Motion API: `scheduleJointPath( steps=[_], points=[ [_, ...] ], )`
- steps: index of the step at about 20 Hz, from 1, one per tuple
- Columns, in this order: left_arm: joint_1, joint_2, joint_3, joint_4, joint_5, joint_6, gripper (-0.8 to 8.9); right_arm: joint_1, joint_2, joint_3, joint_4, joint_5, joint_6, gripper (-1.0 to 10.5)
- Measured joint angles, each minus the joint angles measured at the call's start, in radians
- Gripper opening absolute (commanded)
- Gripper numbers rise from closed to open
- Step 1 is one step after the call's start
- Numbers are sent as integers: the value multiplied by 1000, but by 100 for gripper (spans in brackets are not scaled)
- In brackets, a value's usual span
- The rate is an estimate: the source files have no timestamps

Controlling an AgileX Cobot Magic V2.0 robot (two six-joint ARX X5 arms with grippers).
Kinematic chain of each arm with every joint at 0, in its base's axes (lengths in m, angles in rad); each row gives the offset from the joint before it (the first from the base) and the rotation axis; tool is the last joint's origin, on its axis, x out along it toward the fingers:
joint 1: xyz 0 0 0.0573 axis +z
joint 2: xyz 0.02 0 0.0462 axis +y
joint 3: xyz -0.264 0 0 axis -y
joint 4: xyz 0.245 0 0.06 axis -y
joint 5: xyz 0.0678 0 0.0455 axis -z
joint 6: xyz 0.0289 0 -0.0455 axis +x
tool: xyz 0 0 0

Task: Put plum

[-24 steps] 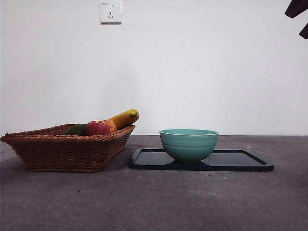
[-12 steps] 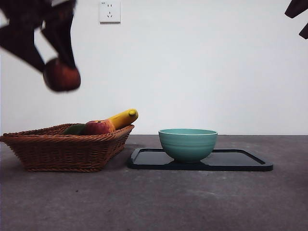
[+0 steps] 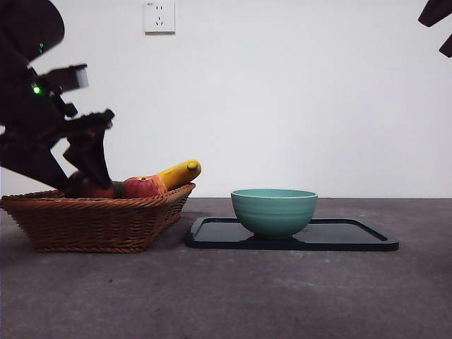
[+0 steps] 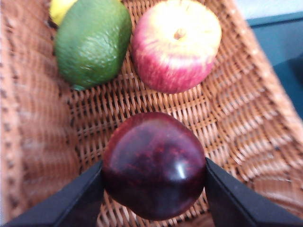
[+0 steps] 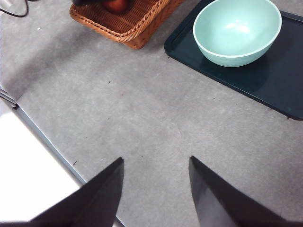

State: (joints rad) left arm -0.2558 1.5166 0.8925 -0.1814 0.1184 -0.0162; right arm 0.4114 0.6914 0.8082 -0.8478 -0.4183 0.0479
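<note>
The plum, dark maroon and glossy, is held between the black jaws of my left gripper, which is shut on it. It hangs low inside the wicker basket, close over the woven floor. In the front view the left gripper reaches down into the basket at its left part, and the plum shows just above the rim. My right gripper is open, high over bare table.
In the basket lie a red-and-yellow apple, a green fruit and a banana. A teal bowl stands on a dark tray right of the basket. The right arm shows at the top right corner.
My left arm came in from the upper left with the plum and has lowered it from well above the basket down into it. The right arm has not moved.
</note>
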Motion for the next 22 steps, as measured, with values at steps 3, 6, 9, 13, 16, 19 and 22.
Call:
scheduleJointPath(
  steps=[3, 6, 9, 13, 16, 19, 22],
  points=[
    [0, 58, 0, 32, 1, 4, 244, 0, 0, 0, 0, 0, 0, 220],
    [0, 63, 0, 45, 3, 4, 249, 0, 0, 0, 0, 0, 0, 220],
    [0, 63, 0, 45, 3, 3, 349, 0, 0, 0, 0, 0, 0, 220],
    [0, 61, 0, 32, 2, 3, 415, 0, 0, 0, 0, 0, 0, 220],
    [0, 23, 0, 30, 2, 3, 415, 0, 0, 0, 0, 0, 0, 220],
    [0, -52, 0, 27, 2, 2, 414, 0, 0, 0, 0, 0, 0, 220],
    [-5, -151, 0, -11, 12, -12, 405, 0, 0, 0, 1, 0, 0, 220]
  ],
)
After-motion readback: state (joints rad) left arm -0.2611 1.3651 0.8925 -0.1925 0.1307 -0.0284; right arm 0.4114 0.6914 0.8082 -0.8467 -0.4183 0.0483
